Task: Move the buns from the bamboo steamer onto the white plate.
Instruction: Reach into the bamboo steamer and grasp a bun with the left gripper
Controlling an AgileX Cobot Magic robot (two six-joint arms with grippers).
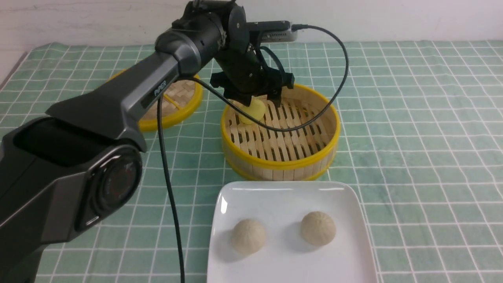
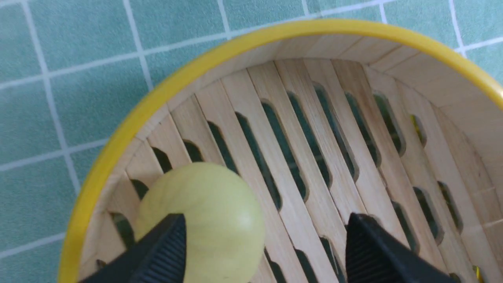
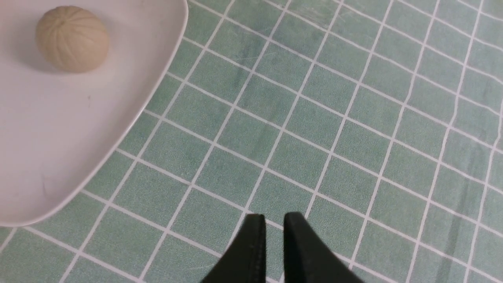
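Note:
A smooth pale yellow bun (image 1: pixel 253 111) (image 2: pixel 204 212) lies in the bamboo steamer (image 1: pixel 281 165) (image 2: pixel 129 118) near its far left wall. My left gripper (image 1: pixel 255 103) (image 2: pixel 265 220) hangs open just above it. One finger overlaps the bun in the left wrist view and the other stands over bare slats. Two pleated beige buns (image 1: pixel 248 236) (image 1: pixel 318 228) rest on the white plate (image 1: pixel 287 196). My right gripper (image 3: pixel 274 218) is over the cloth beside the plate (image 3: pixel 59 137). Its fingers are nearly together and hold nothing. One pleated bun (image 3: pixel 72 38) shows in that view.
The steamer's flat woven lid (image 1: pixel 177 106) lies behind and to the left of the steamer, partly hidden by my left arm. A black cable (image 1: pixel 169 184) hangs from that arm across the cloth to the plate's left. Green checked cloth (image 1: pixel 424 137) covers the table.

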